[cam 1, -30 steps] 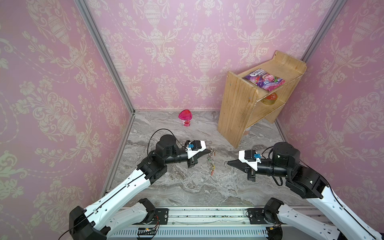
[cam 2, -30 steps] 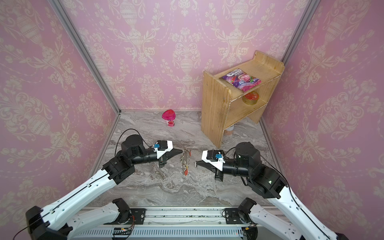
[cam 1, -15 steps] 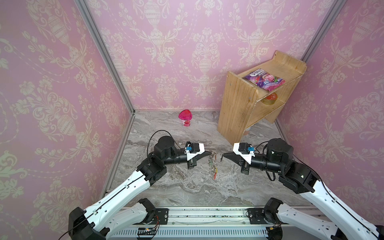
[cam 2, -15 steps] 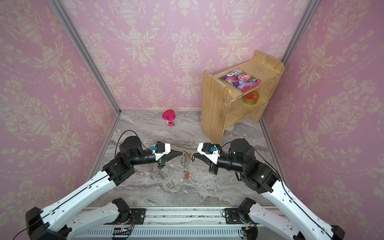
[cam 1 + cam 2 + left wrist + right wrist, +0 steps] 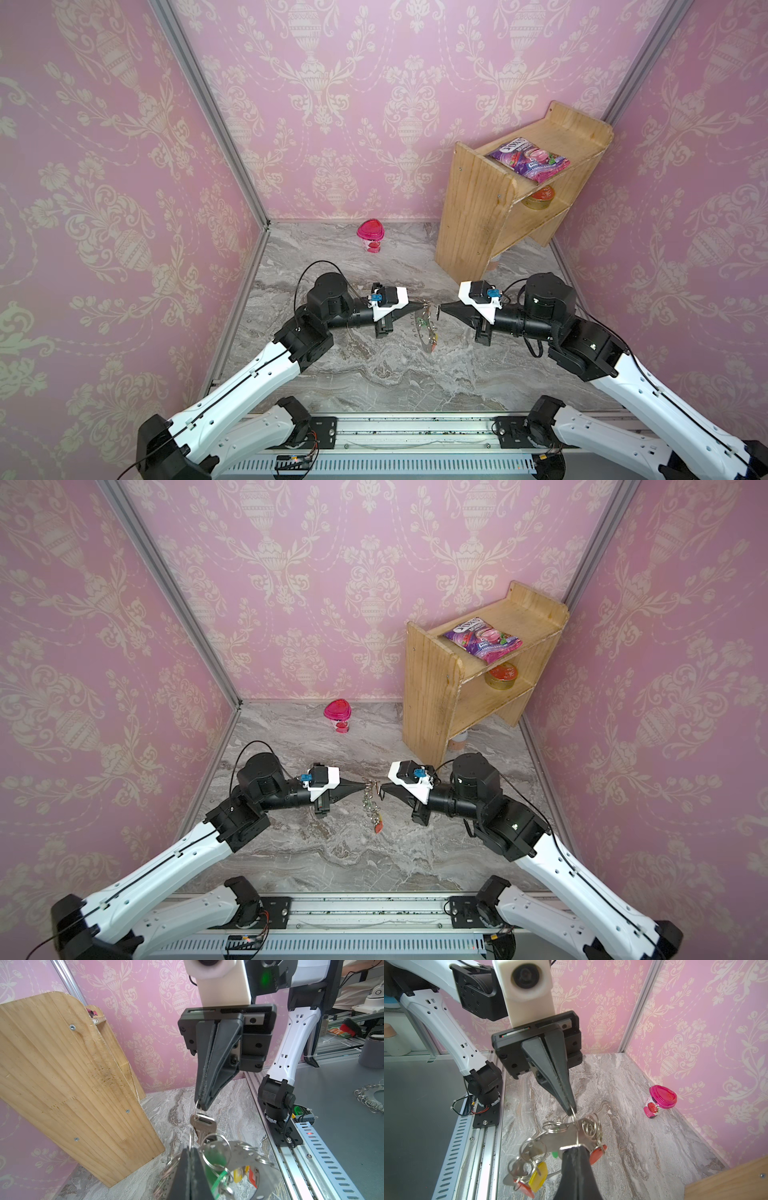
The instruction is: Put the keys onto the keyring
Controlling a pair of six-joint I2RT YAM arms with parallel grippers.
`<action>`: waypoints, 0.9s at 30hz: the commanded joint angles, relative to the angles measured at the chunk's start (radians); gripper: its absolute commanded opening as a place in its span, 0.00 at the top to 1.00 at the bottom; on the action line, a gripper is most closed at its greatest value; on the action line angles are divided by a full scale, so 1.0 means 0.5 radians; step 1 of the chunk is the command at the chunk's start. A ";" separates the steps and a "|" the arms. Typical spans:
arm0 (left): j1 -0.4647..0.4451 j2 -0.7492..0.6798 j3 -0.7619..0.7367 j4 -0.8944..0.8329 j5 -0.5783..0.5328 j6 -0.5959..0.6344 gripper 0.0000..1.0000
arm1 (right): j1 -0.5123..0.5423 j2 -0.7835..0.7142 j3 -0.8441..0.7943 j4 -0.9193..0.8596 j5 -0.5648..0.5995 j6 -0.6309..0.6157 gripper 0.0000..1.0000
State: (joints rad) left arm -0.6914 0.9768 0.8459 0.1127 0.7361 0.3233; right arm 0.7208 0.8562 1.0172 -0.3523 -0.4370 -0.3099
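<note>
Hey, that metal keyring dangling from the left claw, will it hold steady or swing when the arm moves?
Probably swings: the keyring hangs from the left claw, apparently by one small ring. The plate looks like stiff metal, unlikely to bend. Its loose rings and coloured tags would likely flop and jingle.

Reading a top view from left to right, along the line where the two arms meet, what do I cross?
left pincer → keyring, hanging below the tips → right pincer
</note>
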 commanded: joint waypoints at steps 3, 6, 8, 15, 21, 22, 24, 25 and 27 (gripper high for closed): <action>-0.014 -0.056 -0.020 0.087 0.062 -0.027 1.00 | 0.021 0.027 -0.006 0.054 -0.026 0.052 1.00; -0.014 -0.063 -0.021 0.087 0.061 -0.027 1.00 | 0.023 0.038 -0.003 0.054 -0.027 0.046 1.00; -0.015 -0.064 -0.024 0.090 0.068 -0.030 1.00 | 0.026 0.041 -0.002 0.054 -0.025 0.049 1.00; -0.014 -0.067 -0.023 0.099 0.077 -0.038 1.00 | 0.034 0.047 0.009 0.061 -0.036 0.041 1.00; -0.014 -0.067 -0.023 0.104 0.083 -0.042 1.00 | 0.037 0.050 0.011 0.059 -0.034 0.040 1.00; -0.014 -0.067 -0.020 0.105 0.087 -0.045 1.00 | 0.037 0.051 0.009 0.057 -0.034 0.039 1.00; -0.013 -0.067 -0.020 0.108 0.092 -0.050 1.00 | 0.040 0.049 0.007 0.059 -0.033 0.039 1.00; -0.014 -0.067 -0.020 0.108 0.092 -0.049 1.00 | 0.040 0.051 0.010 0.061 -0.034 0.038 1.00; -0.014 -0.064 -0.020 0.112 0.098 -0.054 1.00 | 0.040 0.054 0.016 0.060 -0.038 0.038 1.00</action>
State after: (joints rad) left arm -0.6914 0.9627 0.8440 0.1169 0.7509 0.3199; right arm 0.7338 0.8803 1.0172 -0.3454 -0.4385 -0.3099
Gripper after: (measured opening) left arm 0.044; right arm 0.036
